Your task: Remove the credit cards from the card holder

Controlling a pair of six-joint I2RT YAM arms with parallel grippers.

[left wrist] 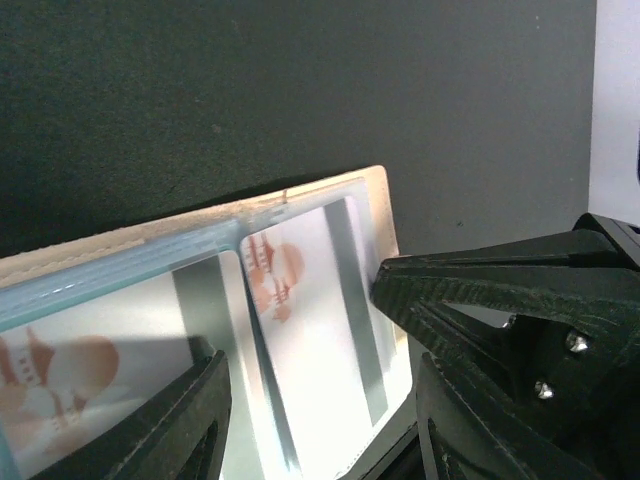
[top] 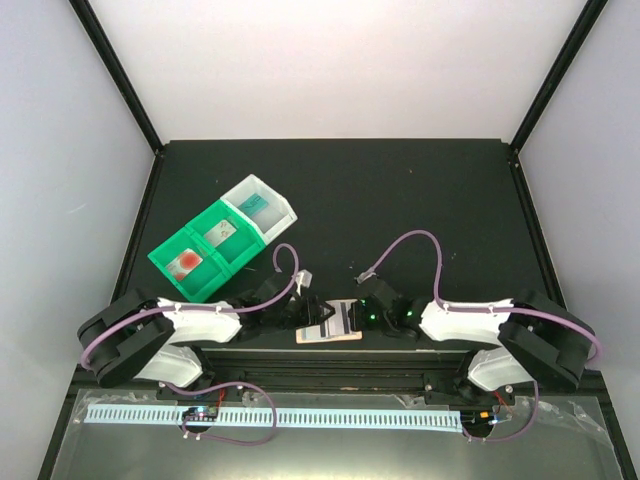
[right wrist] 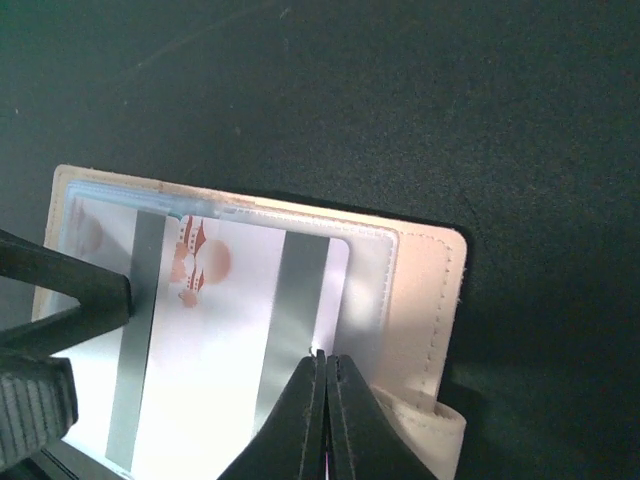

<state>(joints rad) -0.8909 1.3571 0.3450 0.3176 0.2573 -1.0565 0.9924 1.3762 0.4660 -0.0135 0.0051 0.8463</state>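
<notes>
The right claw [right wrist: 323, 358] is clenched, empty, and its joined tips rest on the near edge of a white card [right wrist: 240, 330] that has a grey stripe and a red blotch. The card lies in its clear sleeve, towards the right rim of the card holder [right wrist: 432, 290]. The left claw [left wrist: 320, 395] is released. Its fingers [left wrist: 190, 420] stand apart over the holder's left half, and whether they press on it cannot be told. A second white card [left wrist: 70, 370], also striped and blotched, sits under the sleeve there.

The holder lies open and flat at the near edge of the black table [top: 400, 200], between the two claws, peach rim outward. Farther off to the left sit a green bin [top: 172, 262] and a white bin [top: 285, 205], touching end to end. The white bin holds a teal card [top: 255, 205]. The green bin holds a pale card [top: 218, 232] and a red-blotched one [top: 186, 263], one in each compartment.
</notes>
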